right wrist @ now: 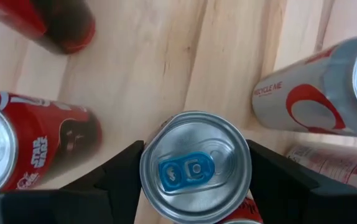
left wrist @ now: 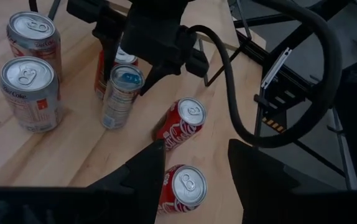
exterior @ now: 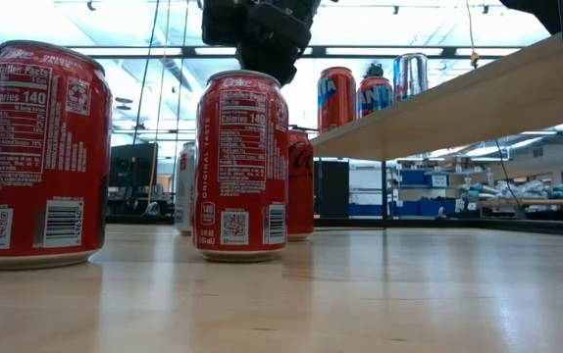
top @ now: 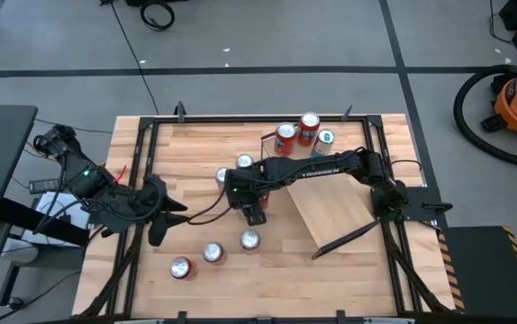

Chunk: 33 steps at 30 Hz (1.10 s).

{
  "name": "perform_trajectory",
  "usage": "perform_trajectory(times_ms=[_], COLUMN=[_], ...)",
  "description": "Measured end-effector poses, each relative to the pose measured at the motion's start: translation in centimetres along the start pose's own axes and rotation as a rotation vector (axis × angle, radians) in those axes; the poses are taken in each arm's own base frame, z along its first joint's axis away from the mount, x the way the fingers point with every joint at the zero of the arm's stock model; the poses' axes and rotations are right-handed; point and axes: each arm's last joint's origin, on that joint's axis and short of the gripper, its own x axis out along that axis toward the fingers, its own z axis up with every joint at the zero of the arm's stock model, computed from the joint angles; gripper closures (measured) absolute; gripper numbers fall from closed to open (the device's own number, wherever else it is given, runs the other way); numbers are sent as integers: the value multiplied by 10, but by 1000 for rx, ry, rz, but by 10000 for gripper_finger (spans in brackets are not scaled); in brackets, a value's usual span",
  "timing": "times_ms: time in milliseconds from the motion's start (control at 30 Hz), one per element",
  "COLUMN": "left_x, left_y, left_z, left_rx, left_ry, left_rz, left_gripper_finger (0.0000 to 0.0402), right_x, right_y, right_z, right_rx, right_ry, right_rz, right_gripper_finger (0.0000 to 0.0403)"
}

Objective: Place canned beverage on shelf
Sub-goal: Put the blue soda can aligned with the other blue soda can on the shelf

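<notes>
High view: the shelf (top: 335, 214) lies right of centre on the table (top: 195, 144). Its long axis runs diagonally from the back middle towards the front right. Three cans stand at its far end: two red cans (top: 285, 137) and a blue can (top: 327, 137). The right arm reaches across the board, and the right gripper (top: 253, 209) points down just left of the shelf. Two silver-topped cans (top: 244, 162) stand beside its wrist. Three front cans (top: 213, 253) stand in a loose diagonal row nearer the front edge. The left gripper (top: 170, 218) waits at the left side.

Low view: two Coke cans (exterior: 242, 162) stand upright up close, and two more are partly hidden behind them. The three shelf cans appear on the board's far end.

Left wrist view: the left gripper's fingers (left wrist: 142, 171) are spread wide and hold nothing. Six cans are in sight, all upright. The right gripper straddles the top of the blue-tab can (left wrist: 121, 93), which stands on the table close among the others.

Right wrist view: the blue-tab can's long axis points straight up at the camera. The right fingers (right wrist: 119, 177) press on both of its sides. Five neighbour cans (right wrist: 38, 149) crowd around it.
</notes>
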Motion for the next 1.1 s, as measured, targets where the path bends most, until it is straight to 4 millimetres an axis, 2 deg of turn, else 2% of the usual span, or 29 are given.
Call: perform_trajectory(times_ms=[267,567,800,1100], left_x=[0,0,0,0], left_y=[0,1,1,1], left_z=[0,-1,-1,-2], left_rx=[2,22,40,85], left_ry=[0,6,23,36], left_rz=[-1,10,6,-1], left_gripper_finger=[216,216,216,216], right_x=[-9,-46,-86,-131], right_y=[-1,-6,-7,-6], right_z=[3,17,19,3], right_rx=[157,464,619,715], right_ry=[-15,-83,-85,-78], right_rz=[-20,-80,-169,-200], right_gripper_finger=[143,144,144,144])
